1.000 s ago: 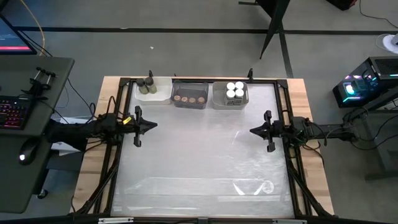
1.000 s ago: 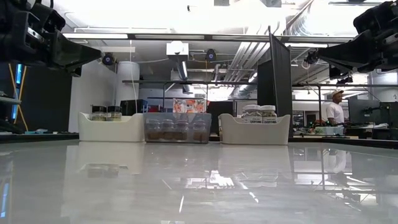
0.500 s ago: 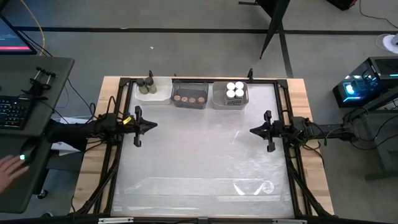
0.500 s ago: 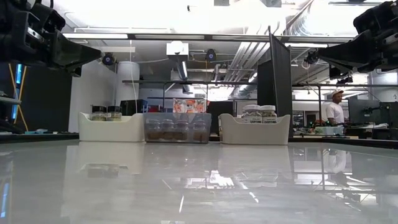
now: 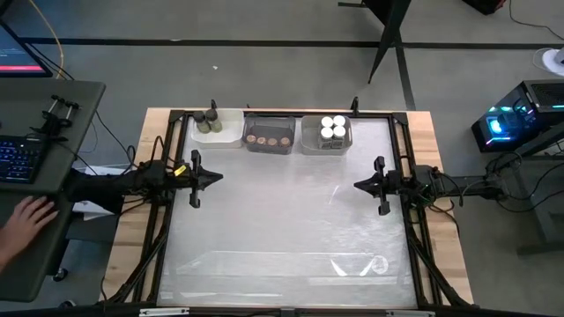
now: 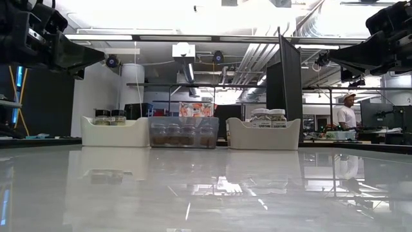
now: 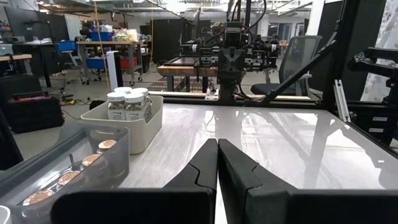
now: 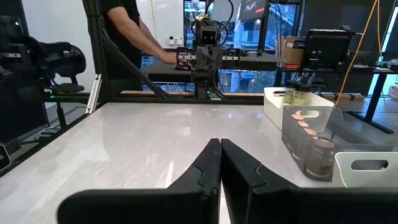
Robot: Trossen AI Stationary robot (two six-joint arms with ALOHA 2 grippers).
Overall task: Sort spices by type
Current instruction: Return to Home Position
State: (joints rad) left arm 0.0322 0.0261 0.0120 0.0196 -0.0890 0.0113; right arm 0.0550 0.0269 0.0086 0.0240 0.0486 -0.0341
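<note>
The spices stand in three bins along the table's far edge. Dark-capped jars (image 5: 208, 120) sit in the white bin (image 5: 227, 134) at the left. Brown-capped jars (image 5: 267, 139) fill the clear middle bin (image 5: 269, 121). White-capped jars (image 5: 332, 128) sit in the right bin (image 5: 311, 141). My left gripper (image 5: 220, 177) is shut above the table's left side, pointing level toward the right. My right gripper (image 5: 356, 185) is shut above the right side, pointing level toward the left. Neither holds anything.
The glossy white tabletop (image 5: 282, 229) spreads between the two arms and toward the near edge. A black frame (image 5: 167, 141) runs round the table. A person's hand (image 5: 31, 214) rests on a desk to the left, beyond the table.
Both arms have kept still. A person's hand has come into sight at the desk left of the table and reached farther onto it.
</note>
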